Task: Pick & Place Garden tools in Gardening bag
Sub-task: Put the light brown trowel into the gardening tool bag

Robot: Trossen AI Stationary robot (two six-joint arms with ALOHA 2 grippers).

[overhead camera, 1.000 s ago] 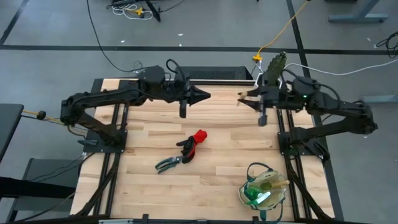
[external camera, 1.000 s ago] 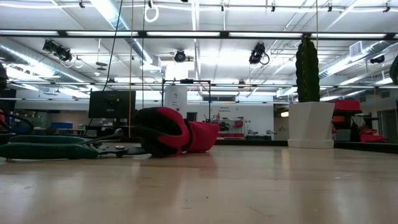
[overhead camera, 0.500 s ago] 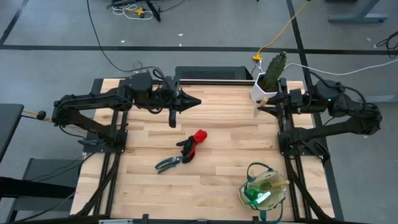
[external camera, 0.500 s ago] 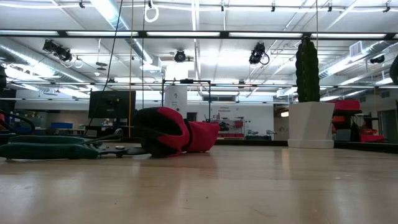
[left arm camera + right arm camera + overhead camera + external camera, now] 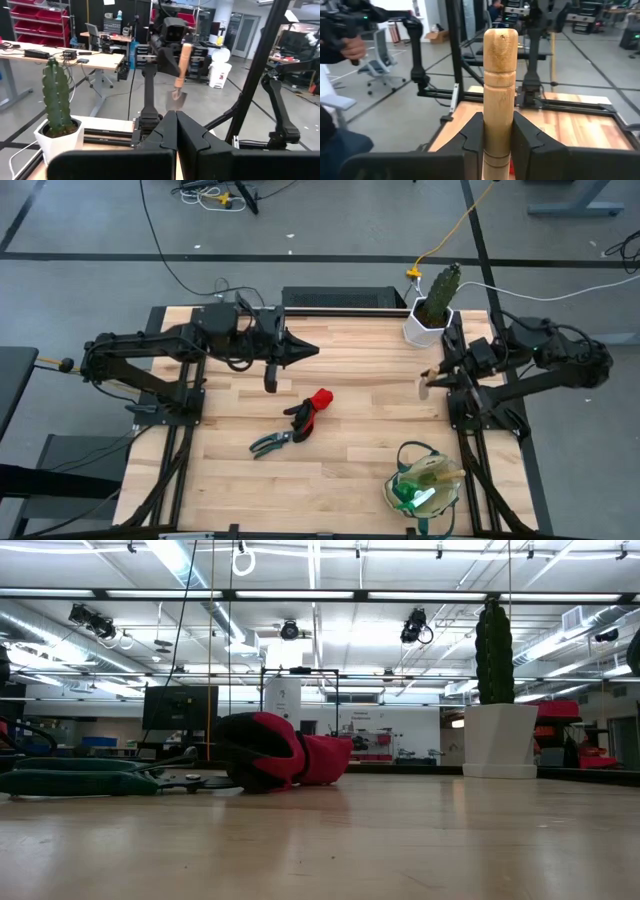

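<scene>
Wooden table filled the middle of the high view. Left arm reached in from the left edge toward upper centre; left gripper hovered above the boards, fingers pressed together with nothing between them, as seen in the left wrist view. Right arm folded along the right edge of the table; right gripper sat right of centre, clamped narrowly on the wooden handle of the trowel. In the right wrist view, handle stood upright between the two dark fingers. In the left wrist view, trowel showed upper centre, hanging blade-down from the far gripper.

Gardening bag stood at the lower right of the high view, beige with green trim, with the green-and-white spray bottle and something pale inside. Cactus in its white pot stood at the upper right corner of the table; shown right in the low view.

Red-and-black gloves lay near the table's centre, well apart from the bag. Pruners lay just beside the gloves, toward the lower left. In the low view, gloves sat left of centre, pruners at far left.
</scene>
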